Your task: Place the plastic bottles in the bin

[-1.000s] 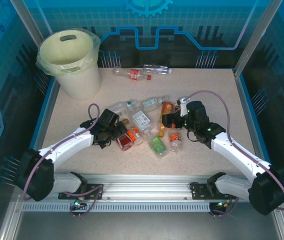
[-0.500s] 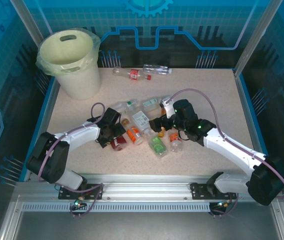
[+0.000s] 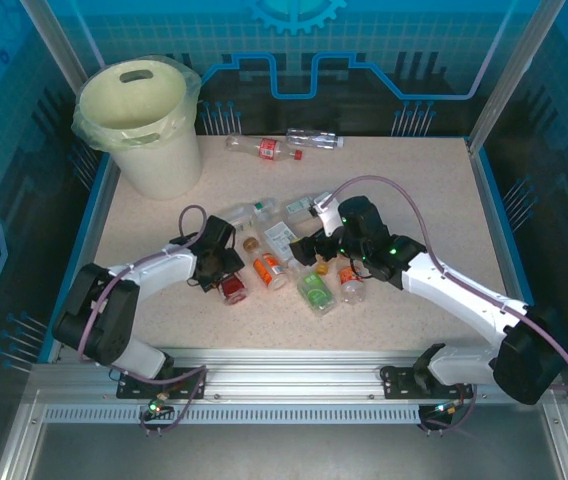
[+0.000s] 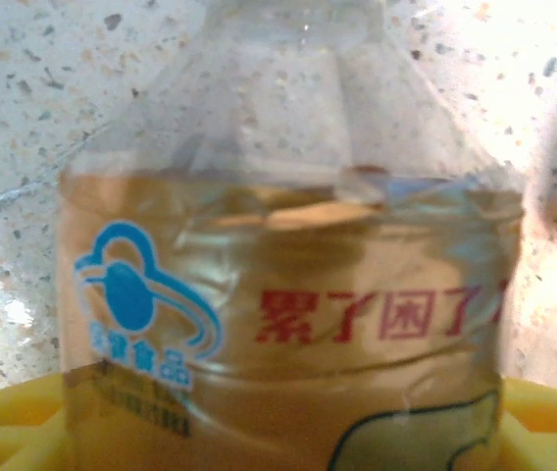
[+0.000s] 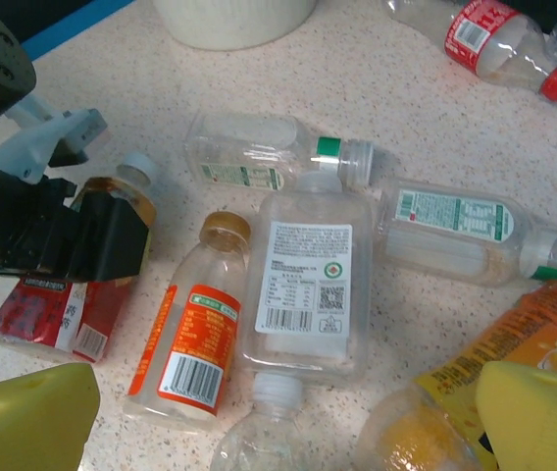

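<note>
The speckled surface (image 3: 424, 190) carries the bin (image 3: 159, 165) at ten o'clock, plastic bottles (image 3: 267, 268) clustered centrally, and a pair of bottles (image 3: 264, 148) at twelve.

Your tabletop (image 3: 414, 180) reads as smooth, matt, speckled beige stone composite. The bin (image 3: 164, 165) is matt cream plastic, and its liner (image 3: 86, 128) is thin, clear, crinkled film with a slight sheen. The plastic bottles (image 3: 282, 238), on the arms' side of the bin, are clear glossy plastic. The amber bottle (image 4: 288, 294) wears a shiny, wrinkled printed wrap, and the flat bottle (image 5: 306, 285) has a smooth white paper-like label. On the right end effector (image 3: 309, 250), the 2 fingers (image 5: 28, 417) look like matt yellow plastic. Beside the bin, the frame post (image 3: 59, 50) is brushed metal.
</note>
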`<state>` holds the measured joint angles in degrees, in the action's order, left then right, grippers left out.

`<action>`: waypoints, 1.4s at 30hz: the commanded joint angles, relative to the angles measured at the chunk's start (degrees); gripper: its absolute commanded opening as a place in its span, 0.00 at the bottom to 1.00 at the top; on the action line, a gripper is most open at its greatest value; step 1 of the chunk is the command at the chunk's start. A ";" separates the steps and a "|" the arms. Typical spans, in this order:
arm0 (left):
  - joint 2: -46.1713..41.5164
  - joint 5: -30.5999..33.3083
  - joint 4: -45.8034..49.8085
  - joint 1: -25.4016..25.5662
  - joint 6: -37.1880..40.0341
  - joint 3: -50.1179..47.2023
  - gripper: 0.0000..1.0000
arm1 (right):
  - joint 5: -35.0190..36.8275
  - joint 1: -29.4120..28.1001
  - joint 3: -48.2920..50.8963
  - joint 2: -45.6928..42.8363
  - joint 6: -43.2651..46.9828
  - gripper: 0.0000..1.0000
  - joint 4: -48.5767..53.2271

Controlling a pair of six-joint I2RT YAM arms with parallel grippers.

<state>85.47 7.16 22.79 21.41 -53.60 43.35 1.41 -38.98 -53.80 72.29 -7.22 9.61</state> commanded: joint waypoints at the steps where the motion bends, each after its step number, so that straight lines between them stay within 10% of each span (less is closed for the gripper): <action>1: -4.00 -0.52 -0.38 -0.23 1.88 -1.43 0.64 | -0.43 -0.92 -1.61 0.34 0.16 1.00 -1.39; 18: -19.02 5.16 -5.97 -0.23 9.11 5.00 0.52 | 0.63 -2.85 2.68 -3.81 -8.48 1.00 -10.24; 42: -5.37 17.16 -22.77 -12.13 22.03 38.43 0.51 | 4.31 -2.86 -1.17 -1.04 -9.76 1.00 -13.57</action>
<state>79.61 21.08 5.23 11.33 -33.78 77.89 5.69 -41.21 -52.47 70.87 -16.95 -2.63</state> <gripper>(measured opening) 0.567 0.997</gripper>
